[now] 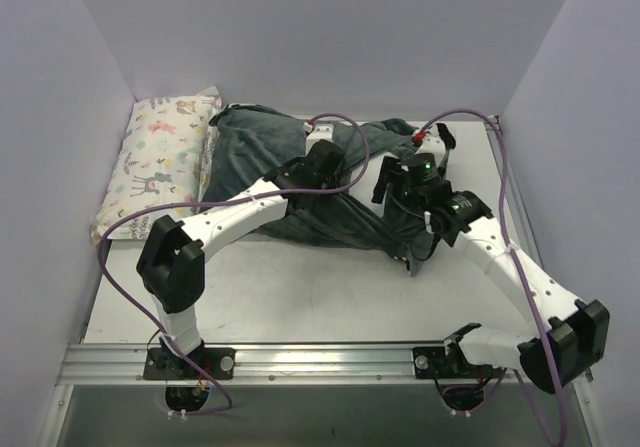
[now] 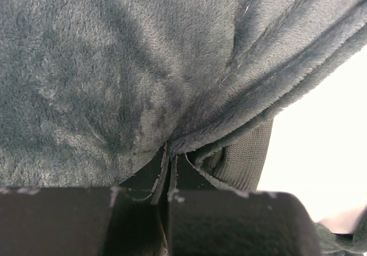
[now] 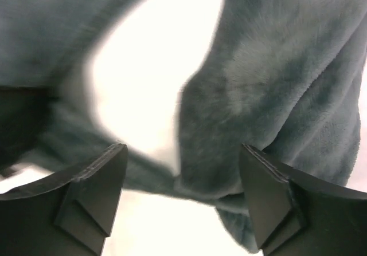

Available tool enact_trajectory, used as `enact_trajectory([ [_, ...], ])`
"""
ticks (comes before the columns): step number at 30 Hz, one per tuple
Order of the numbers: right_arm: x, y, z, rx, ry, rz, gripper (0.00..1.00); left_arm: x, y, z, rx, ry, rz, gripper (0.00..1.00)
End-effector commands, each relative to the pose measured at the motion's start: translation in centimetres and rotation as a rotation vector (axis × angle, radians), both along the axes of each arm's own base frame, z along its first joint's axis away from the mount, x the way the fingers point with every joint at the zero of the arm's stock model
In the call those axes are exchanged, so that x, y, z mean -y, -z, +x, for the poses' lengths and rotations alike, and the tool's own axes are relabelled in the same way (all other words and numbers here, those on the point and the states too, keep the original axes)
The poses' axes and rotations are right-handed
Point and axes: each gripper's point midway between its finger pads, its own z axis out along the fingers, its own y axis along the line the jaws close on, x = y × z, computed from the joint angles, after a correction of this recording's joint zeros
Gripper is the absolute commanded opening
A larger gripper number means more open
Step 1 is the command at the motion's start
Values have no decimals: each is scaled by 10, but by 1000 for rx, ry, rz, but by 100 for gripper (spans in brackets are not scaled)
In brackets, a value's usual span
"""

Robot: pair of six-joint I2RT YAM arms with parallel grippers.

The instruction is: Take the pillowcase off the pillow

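The pillowcase (image 1: pixel 300 182) lies bunched at the back middle of the table with its slate-grey inner face out. My left gripper (image 1: pixel 318 159) rests on top of it. In the left wrist view the left gripper (image 2: pixel 169 153) is shut on a fold of the grey fabric (image 2: pixel 114 67) at its hem. My right gripper (image 1: pixel 400 189) is over the pillowcase's right part. In the right wrist view it (image 3: pixel 183 158) is open, with grey fabric (image 3: pixel 269 78) between and beyond the fingers, nothing held. The animal-print pillow is in plain view; a bright white surface (image 3: pixel 149 67) shows through a gap.
A small pastel animal-print pillow (image 1: pixel 160 162) lies at the back left against the wall. White walls close in the table on the left, back and right. Purple cables (image 1: pixel 130 217) loop from both arms. A metal rail (image 1: pixel 320 359) runs along the near edge.
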Motion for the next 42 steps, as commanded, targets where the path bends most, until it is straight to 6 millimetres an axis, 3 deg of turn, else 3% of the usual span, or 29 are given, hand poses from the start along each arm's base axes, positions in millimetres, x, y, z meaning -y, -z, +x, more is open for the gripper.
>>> enact_trajectory([
  [1,32,37,3,-102,104,-196,77,3,26,-6,-68,13,-3,0],
  [4,46,52,6,-146,148,-274,53,4,29,-5,-73,13,-4,0],
  [5,56,55,5,-158,175,-283,33,4,29,-4,-70,10,-7,0],
  [7,70,59,-1,-175,203,-258,17,-4,33,1,-82,-5,-2,0],
  [8,93,61,-6,-185,262,-234,8,-11,36,3,-91,-21,-7,0],
  [11,117,63,-18,-183,328,-132,4,-40,38,18,-112,-77,-35,0],
  [12,137,74,-23,-206,390,-103,2,-49,40,19,-117,-93,-44,0],
  [14,142,81,-27,-218,421,-9,0,-69,36,31,-112,-134,-72,0],
  [15,158,86,-26,-216,486,29,0,-77,34,33,-111,-148,-77,0],
  [17,166,113,-34,-263,536,109,0,-92,32,38,-107,-179,-84,0],
  [18,153,116,-24,-251,508,233,0,-94,31,39,-108,-188,-95,0],
  [20,145,152,-30,-343,511,319,0,-89,36,36,-122,-164,-110,0],
  [22,120,162,-14,-330,455,460,0,-76,48,31,-137,-130,-118,0],
  [23,107,187,-21,-381,442,534,0,-69,51,28,-136,-114,-113,0],
  [24,95,175,4,-257,362,627,2,-55,61,20,-150,-81,-89,0],
  [25,75,169,7,-263,311,756,4,-48,66,16,-153,-64,-79,0],
  [26,60,177,5,-289,261,807,9,-41,71,12,-156,-46,-75,0],
  [27,52,155,23,-178,167,849,10,-29,78,5,-166,-12,-57,0],
  [29,34,138,26,-165,82,975,17,-22,84,-1,-172,14,-38,0],
  [30,30,107,36,-33,-8,1024,18,-19,85,-3,-176,25,-32,0],
  [31,26,89,37,11,-65,1074,19,-14,84,-7,-173,44,-30,0],
  [32,19,53,38,89,-166,1180,19,-11,79,-9,-164,63,-24,0],
  [33,16,34,38,132,-221,1229,20,-9,76,-10,-159,70,-20,0],
  [34,12,33,39,65,-226,1288,21,-7,73,-11,-155,78,-18,0],
  [38,-8,-13,38,139,-351,1287,20,1,49,-14,-115,129,7,6],
  [42,-30,-34,33,141,-426,1240,19,5,13,-17,-64,162,26,26],
])
